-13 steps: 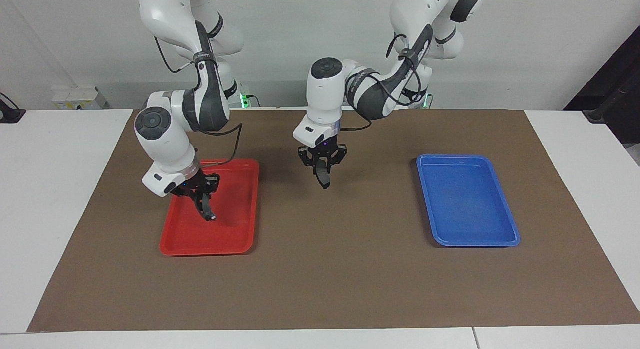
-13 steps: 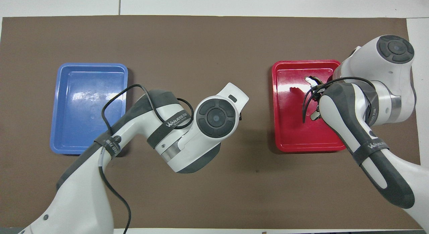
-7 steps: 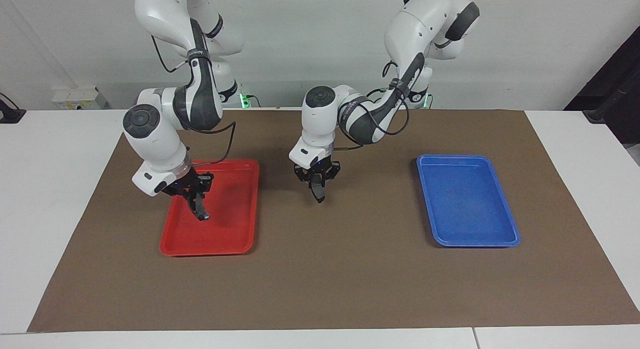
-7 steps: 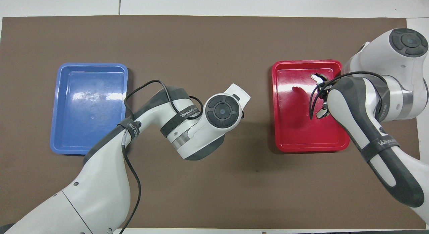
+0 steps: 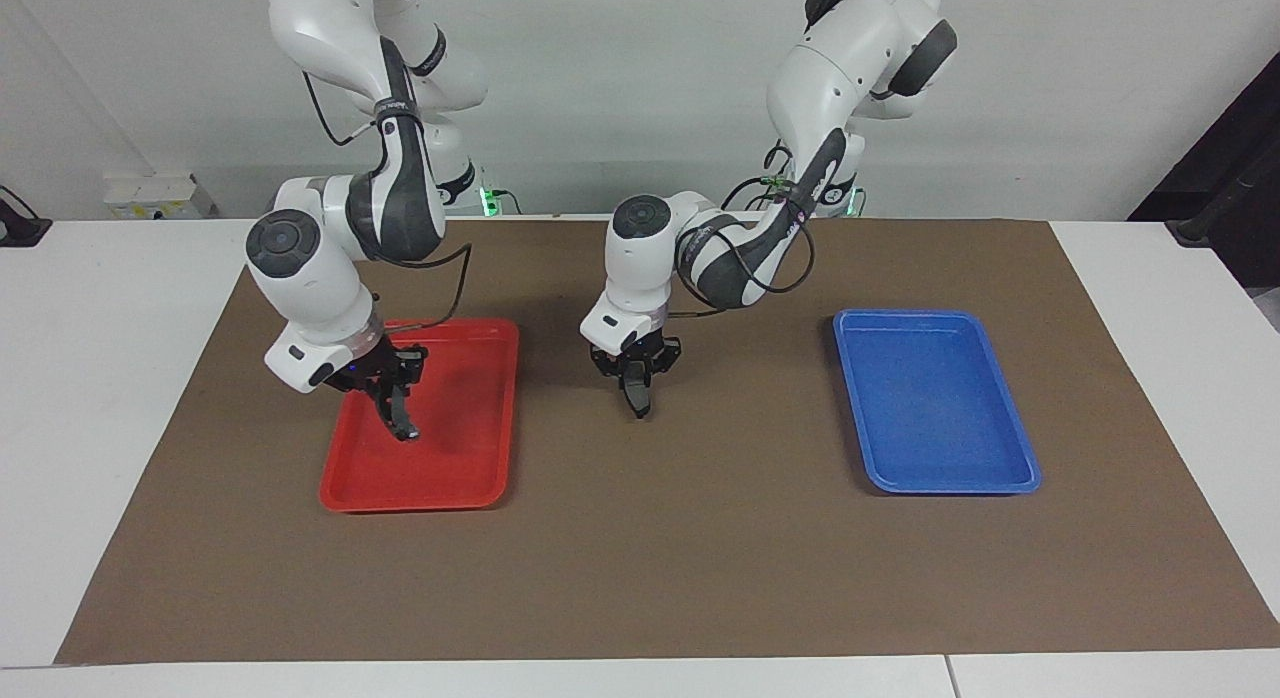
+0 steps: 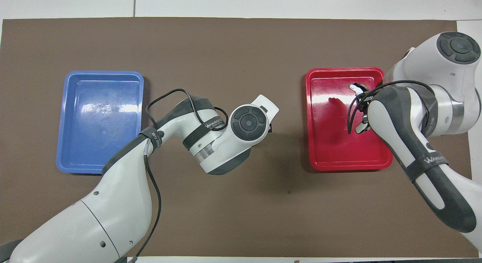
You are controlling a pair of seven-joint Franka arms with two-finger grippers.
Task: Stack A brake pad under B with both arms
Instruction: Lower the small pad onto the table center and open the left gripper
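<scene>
– Where is pad A (image 5: 639, 402)?

– In the left gripper (image 5: 636, 376), over the bare brown mat (image 5: 700, 538) between the two trays. The fingers are pinched on it, and the pad hangs down from them edge-on, its lower tip very low over the mat – I cannot tell whether it touches.

– And from above?

– The left arm's wrist covers both gripper and pad, so nothing more shows there.

– Pad B (image 5: 401, 423)?

– Held by the right gripper (image 5: 392, 393) over the red tray (image 5: 470, 418), toward the right arm's end of the desk (image 5: 100, 378). The fingers are closed on its upper part; the pad slants downward, dark, with a light spot at its lower end. It is clear of the tray floor, with its shadow lying on the red beneath it.

– The trays themselves?

– Neither the red tray nor the blue tray (image 5: 930, 408) has anything lying in it. The blue one sits toward the left arm's end, well apart from both grippers. Both trays rest on the mat, about equally far from the robots.

– The two pads, then?

– Well apart – one over the red tray, one over the open mat beside it.
</scene>
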